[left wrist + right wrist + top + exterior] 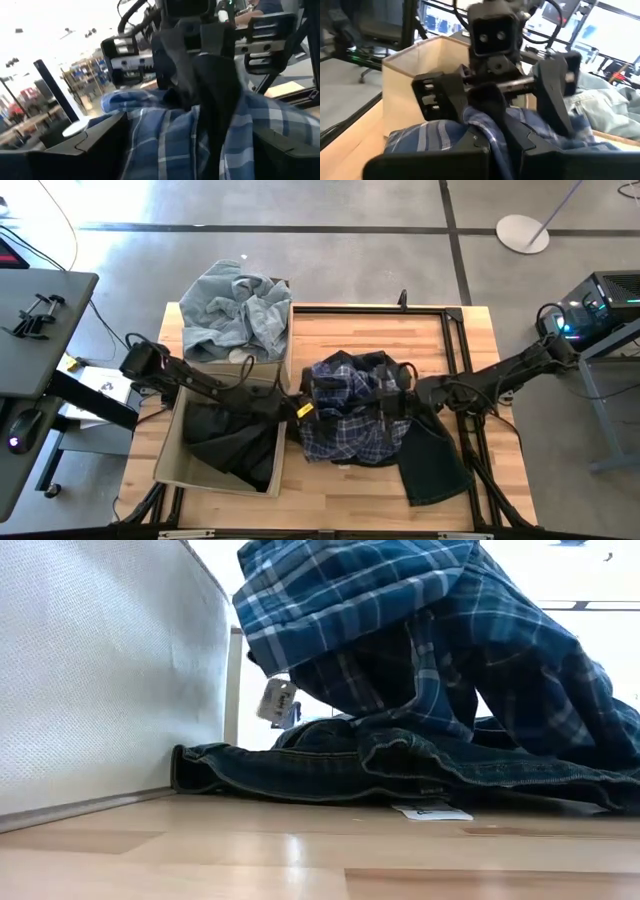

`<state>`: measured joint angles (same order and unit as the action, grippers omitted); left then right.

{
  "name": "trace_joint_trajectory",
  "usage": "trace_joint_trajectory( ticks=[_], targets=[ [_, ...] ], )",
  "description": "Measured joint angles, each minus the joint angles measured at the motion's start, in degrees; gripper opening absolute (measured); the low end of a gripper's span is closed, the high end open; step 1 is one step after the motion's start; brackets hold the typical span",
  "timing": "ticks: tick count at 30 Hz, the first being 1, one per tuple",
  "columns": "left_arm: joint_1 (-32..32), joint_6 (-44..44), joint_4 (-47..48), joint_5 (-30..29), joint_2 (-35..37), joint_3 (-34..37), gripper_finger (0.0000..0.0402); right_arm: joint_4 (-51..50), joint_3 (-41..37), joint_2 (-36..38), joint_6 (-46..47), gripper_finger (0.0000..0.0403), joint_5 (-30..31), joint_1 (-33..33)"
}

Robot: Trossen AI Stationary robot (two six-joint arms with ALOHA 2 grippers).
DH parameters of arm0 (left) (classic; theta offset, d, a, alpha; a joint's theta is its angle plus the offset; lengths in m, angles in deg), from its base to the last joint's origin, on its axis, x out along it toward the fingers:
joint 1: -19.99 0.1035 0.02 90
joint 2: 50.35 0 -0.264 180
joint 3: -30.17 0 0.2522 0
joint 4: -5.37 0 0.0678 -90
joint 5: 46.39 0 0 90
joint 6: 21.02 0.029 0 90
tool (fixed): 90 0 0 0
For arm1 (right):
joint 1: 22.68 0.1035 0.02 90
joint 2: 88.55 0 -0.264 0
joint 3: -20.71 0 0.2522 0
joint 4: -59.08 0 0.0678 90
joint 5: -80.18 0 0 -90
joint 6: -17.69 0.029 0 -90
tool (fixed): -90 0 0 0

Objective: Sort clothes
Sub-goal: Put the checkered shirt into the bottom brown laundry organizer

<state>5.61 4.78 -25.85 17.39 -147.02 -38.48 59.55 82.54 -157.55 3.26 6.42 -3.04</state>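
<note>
Two bins — pale denim point(235, 315) in one point(287, 330), black garment point(232, 442) in other point(170, 455)

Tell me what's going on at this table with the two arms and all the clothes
The robot is sorting clothes. Both arms meet over the plaid shirt at mid-table: the left claw and the right claw are each at it, lifting it off the dark jeans lying on the table. The near bin already holds black garments, and the far bin holds pale denim.
</note>
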Motion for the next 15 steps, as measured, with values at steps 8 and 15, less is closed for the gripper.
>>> trace_joint_trajectory(
  ticks=[8, 15],
  targets=[
    [2.34, -9.40, 6.19, -1.27, 0.09, 0.07, 0.0310, 1.32, 0.17, -0.01, -1.08, 0.0006, 6.77, 0.05],
    [5.43, -17.43, 8.94, 6.20, -0.01, 0.17, 0.0306, 2.84, 0.31, 0.10, -2.15, 0.0006, 7.66, 0.06]
  ],
)
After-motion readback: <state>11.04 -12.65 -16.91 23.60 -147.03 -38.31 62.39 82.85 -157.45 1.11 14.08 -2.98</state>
